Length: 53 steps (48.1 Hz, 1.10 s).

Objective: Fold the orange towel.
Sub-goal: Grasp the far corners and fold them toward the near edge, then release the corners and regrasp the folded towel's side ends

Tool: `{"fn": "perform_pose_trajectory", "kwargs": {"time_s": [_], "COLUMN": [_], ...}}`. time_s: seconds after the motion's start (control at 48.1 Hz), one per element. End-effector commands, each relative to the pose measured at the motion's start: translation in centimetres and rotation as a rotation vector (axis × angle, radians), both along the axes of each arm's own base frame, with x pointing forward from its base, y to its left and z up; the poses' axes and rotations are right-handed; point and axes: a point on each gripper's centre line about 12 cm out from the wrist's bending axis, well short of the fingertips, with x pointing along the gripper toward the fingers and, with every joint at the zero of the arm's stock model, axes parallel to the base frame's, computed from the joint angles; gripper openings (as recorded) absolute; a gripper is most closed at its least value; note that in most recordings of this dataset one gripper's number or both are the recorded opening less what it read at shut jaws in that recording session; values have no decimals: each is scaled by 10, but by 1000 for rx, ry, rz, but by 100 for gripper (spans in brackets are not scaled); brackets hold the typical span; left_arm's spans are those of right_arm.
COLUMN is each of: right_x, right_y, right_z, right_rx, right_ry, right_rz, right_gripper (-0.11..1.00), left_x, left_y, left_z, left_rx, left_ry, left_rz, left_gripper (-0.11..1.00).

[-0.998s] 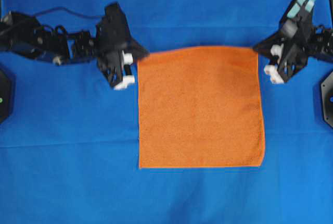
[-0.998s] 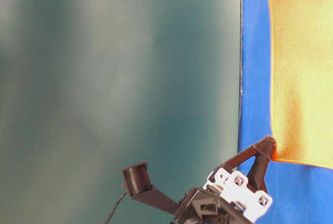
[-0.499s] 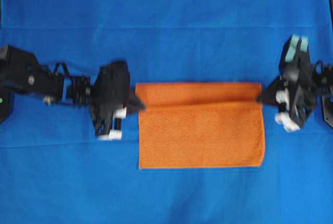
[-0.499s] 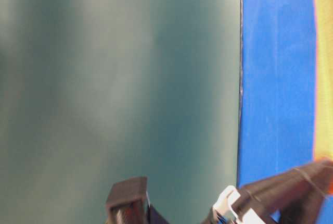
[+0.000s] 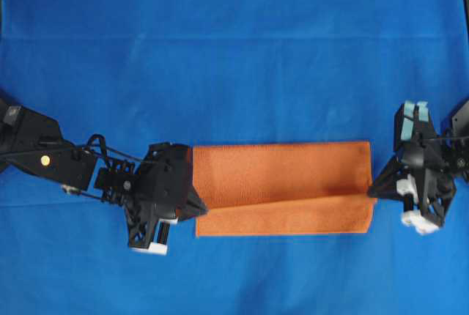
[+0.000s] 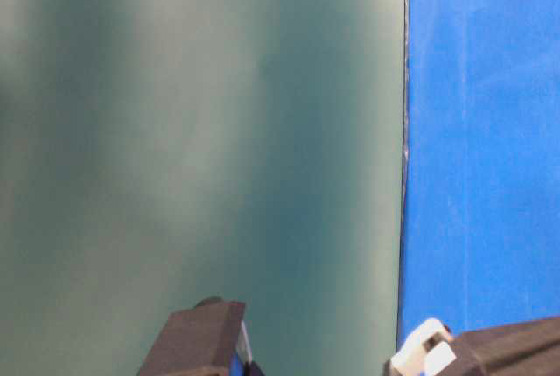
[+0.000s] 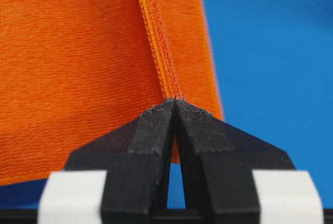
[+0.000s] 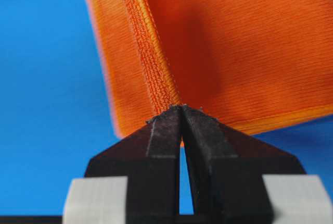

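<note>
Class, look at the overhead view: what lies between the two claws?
Only the orange towel, partly folded, each end pinched by the left claw and right claw. The overhead view shows it.

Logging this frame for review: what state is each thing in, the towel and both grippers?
Towel: partly folded, far edge carried over towards the near edge, a near strip uncovered.
Left gripper: shut on the towel's hem at one corner.
Right gripper: shut on the towel's hem at the other corner.

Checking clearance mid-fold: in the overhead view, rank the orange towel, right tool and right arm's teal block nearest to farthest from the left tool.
1. orange towel: pinched in it.
2. right tool: towel's far right end.
3. teal block: beyond, upper right.
</note>
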Motion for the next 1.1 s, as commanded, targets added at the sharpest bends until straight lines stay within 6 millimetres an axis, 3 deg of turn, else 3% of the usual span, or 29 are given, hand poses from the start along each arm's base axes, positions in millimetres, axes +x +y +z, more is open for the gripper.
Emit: {"fn": "perform_pose_trajectory", "kwargs": {"time_s": [0.0, 0.187, 0.624, 0.727, 0.915, 0.977, 1.081], "right_x": [5, 8, 16, 15, 13, 12, 11], "right_y": [10, 24, 27, 27, 27, 26, 22], "right_z": [4, 1, -5, -5, 0, 5, 20], "right_rx": [15, 29, 34, 44, 34, 24, 12], "right_ry": [-14, 7, 50, 59, 65, 52, -2], "right_rz": [22, 46, 19, 5, 17, 32, 51], "right_gripper": [1, 1, 2, 4, 58, 64, 57], "left_x": [3, 2, 7, 9, 11, 10, 8], "left_y": [-10, -17, -11, -12, -13, -11, -1], "left_z": [8, 6, 4, 6, 15, 19, 26], "left_rx": [-4, 6, 0, -3, 2, 6, 7], "left_ry": [-12, 14, 2, -9, -26, -32, -32], "left_rz": [-23, -43, -24, -24, -33, -35, -14], "left_gripper": [0, 0, 3, 23, 74, 77, 72]}}
